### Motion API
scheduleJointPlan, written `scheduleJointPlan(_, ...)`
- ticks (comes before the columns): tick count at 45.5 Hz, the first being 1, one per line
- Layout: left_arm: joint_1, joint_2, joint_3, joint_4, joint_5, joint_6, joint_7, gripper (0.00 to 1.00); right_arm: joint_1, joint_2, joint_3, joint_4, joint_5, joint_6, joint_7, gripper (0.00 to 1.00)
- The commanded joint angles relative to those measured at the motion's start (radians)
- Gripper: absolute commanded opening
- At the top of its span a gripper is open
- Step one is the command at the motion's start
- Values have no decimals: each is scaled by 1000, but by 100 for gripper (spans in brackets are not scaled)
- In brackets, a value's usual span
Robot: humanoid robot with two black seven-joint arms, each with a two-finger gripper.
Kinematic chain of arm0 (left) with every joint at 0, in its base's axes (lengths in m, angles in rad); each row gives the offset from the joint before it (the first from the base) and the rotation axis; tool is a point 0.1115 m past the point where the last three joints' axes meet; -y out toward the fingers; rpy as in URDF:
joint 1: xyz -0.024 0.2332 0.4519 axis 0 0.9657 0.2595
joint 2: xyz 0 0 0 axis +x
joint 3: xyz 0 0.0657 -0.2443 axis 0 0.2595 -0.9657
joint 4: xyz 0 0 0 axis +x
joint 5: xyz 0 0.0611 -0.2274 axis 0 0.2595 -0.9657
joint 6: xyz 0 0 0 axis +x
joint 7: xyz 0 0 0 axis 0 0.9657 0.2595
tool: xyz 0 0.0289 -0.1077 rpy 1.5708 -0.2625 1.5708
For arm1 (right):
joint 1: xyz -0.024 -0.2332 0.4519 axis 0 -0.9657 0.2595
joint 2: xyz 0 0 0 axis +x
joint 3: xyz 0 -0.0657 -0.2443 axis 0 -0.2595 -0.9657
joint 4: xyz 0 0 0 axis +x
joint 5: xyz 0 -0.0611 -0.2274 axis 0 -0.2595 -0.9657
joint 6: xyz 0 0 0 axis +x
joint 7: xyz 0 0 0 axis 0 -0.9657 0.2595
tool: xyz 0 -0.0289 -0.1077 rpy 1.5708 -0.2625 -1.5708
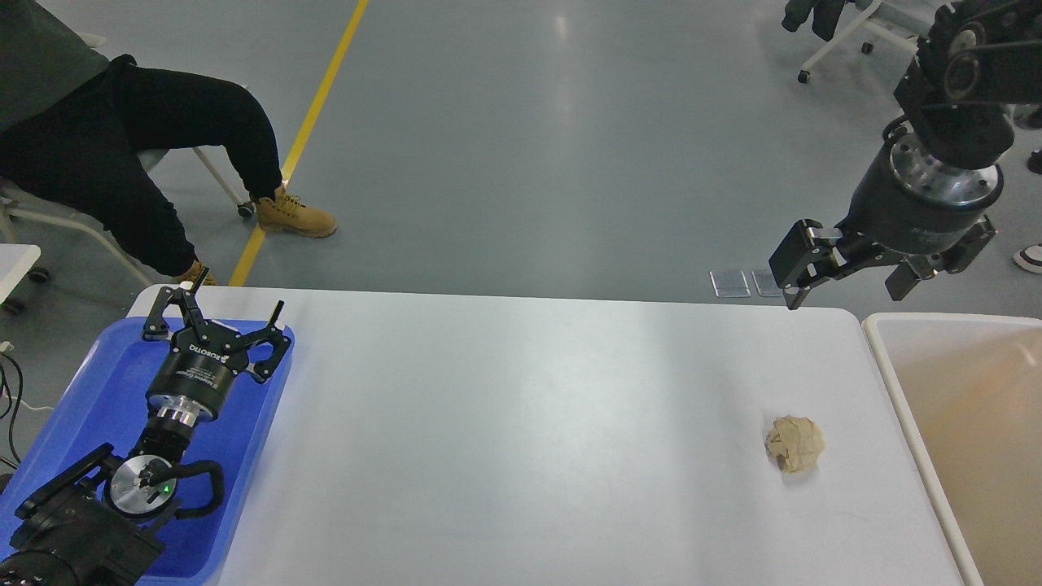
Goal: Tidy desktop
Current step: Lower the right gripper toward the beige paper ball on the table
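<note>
The white desktop (pixel 505 423) fills the lower middle of the head view. A crumpled beige paper ball (pixel 794 443) lies on it near the right side. My left gripper (pixel 236 297) hovers over the far end of the blue tray, open with nothing between its fingers. High at the right, past the table's far right corner, my right gripper (pixel 851 281) hangs open and empty, well above and behind the paper ball.
A blue plastic tray (pixel 106 382) sits at the desktop's left edge under my left arm. A cream-white bin (pixel 969 407) stands against the right edge. A seated person's legs and boots (pixel 297 216) are on the floor beyond the far left corner.
</note>
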State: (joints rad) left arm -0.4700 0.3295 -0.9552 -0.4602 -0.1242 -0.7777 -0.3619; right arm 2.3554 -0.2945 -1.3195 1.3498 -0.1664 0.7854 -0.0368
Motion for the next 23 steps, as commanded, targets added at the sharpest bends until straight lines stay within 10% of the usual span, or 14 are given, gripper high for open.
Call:
scheduleJointPlan(1,-1,0,1,0,0,0,-2,99,-5,0,-1,0,-2,0,0,100)
scheduleJointPlan(23,-1,0,1,0,0,0,0,99,-47,6,6,-9,-2,0,0,100)
